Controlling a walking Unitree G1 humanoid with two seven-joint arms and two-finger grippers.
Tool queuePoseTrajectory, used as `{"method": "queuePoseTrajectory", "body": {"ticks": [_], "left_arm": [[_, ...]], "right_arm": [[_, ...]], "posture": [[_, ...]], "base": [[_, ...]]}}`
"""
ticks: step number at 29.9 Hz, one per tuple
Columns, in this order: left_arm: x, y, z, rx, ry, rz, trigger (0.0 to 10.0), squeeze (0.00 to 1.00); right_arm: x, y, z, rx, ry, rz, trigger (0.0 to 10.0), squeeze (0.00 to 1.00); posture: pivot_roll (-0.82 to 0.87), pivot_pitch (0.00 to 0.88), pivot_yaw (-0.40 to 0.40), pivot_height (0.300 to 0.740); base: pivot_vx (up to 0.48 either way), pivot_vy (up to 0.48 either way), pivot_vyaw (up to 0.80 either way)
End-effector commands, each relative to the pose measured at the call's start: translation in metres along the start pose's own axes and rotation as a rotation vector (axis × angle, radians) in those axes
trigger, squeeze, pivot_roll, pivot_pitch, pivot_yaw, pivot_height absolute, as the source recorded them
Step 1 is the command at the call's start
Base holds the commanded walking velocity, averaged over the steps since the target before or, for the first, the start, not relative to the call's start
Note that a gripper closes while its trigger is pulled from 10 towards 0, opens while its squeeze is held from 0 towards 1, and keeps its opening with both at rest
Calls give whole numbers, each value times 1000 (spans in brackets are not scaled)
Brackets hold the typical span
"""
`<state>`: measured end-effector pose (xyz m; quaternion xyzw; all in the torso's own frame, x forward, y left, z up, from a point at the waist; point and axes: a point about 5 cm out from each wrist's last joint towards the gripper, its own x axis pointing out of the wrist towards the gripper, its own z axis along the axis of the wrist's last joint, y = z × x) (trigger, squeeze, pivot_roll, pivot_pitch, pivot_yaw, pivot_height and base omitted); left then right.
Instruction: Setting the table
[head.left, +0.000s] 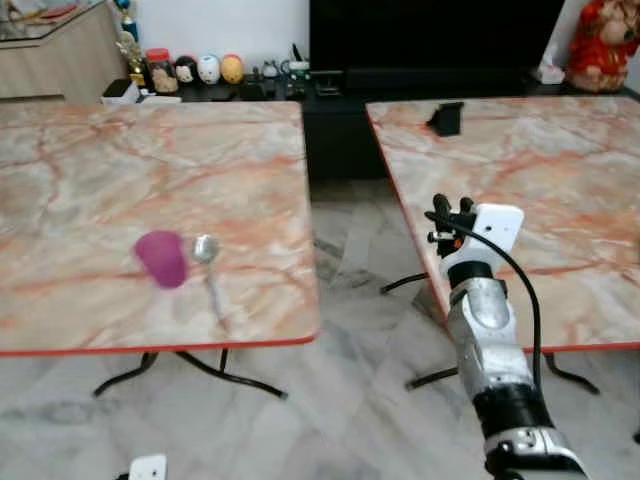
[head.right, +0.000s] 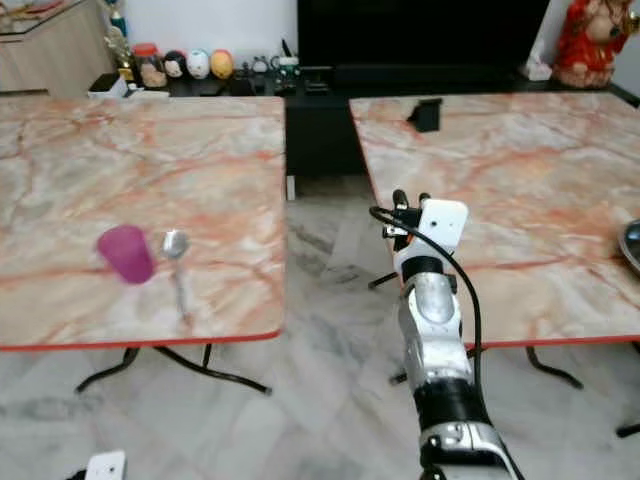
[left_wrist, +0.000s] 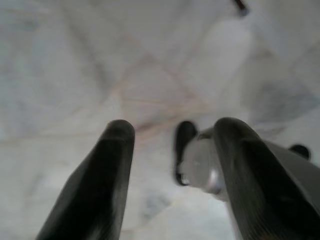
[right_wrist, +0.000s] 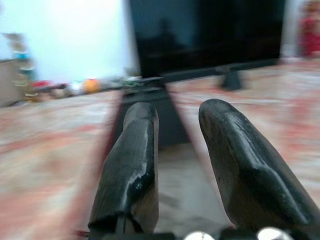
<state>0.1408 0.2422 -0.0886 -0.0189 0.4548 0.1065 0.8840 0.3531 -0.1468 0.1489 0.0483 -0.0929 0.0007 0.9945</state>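
Item: small magenta plastic-looking cup (head.left: 162, 257), standing on the left marble-patterned table with a red edge (head.left: 120, 170), towards its near right corner; just beside it, on its right, a silver metal spoon (head.left: 209, 270) lies flat with its bowl next to the cup and its handle pointing at the near edge. Whether cup and spoon touch cannot be told. Handling, judged: the cup looks light and stiff, smooth-walled, likely to slide or tip if nudged on the polished top; best taken across the wall at mid-height. The spoon looks thin, rigid and slippery, lying low on the surface; best pinched across the handle near its middle. Right gripper (head.left: 452, 211): raised over the gap between the two tables, by the edge of the right marble-patterned table (head.left: 520, 170), fingers a little apart, holding nothing, well apart from both items. Left gripper (left_wrist: 170, 165): hanging over the pale tiled floor (left_wrist: 100, 60), fingers spread, empty.
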Motion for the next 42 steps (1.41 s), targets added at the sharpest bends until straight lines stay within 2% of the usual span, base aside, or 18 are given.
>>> {"method": "queuePoseTrajectory", "body": {"ticks": [1, 15, 31, 42], "left_arm": [[0, 0, -1, 9, 5, 0, 10000, 0], [2, -3, 8, 6, -35, -6, 10000, 0], [3, -3, 18, 12, -87, -10, 10000, 0], [2, -2, 13, 6, -61, -15, 10000, 0]], "right_arm": [[3, -2, 4, -7, -13, 2, 10000, 0], [2, -1, 3, -5, -3, 4, 10000, 0], [1, -2, -1, -8, 18, 10, 10000, 0], [-12, -15, -17, -46, 97, 12, 10000, 0]], "posture": [[-57, 0, 3, 720], [-51, 0, 0, 720], [-48, 0, 1, 720], [-50, 0, 2, 720]], "base": [[0, 439, 0], [0, 413, 0], [0, 0, 0], [0, 0, 0]]}}
